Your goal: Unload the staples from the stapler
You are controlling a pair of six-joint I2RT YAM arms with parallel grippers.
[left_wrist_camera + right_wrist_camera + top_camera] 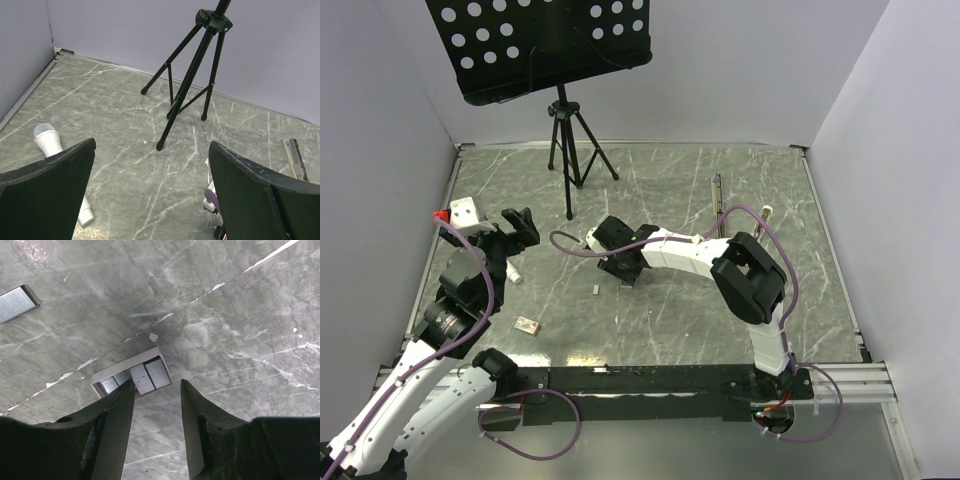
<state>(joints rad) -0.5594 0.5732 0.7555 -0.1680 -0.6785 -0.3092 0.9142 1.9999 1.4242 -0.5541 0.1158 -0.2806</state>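
- desk: smooth stone-look top, grey-green with pale marbled veins and a faint sheen.
- staples: bright silvery metal, finely ribbed.
- stapler: pale grey metal with a dull shine.
- left fingers: matt black plastic, speckled with light scuffs.
- right fingers: matt black, rubbed paler along the edges.
- tripod stand: black tubes with a satin finish.
- cylinder: smooth white plastic with a finely textured grey end.
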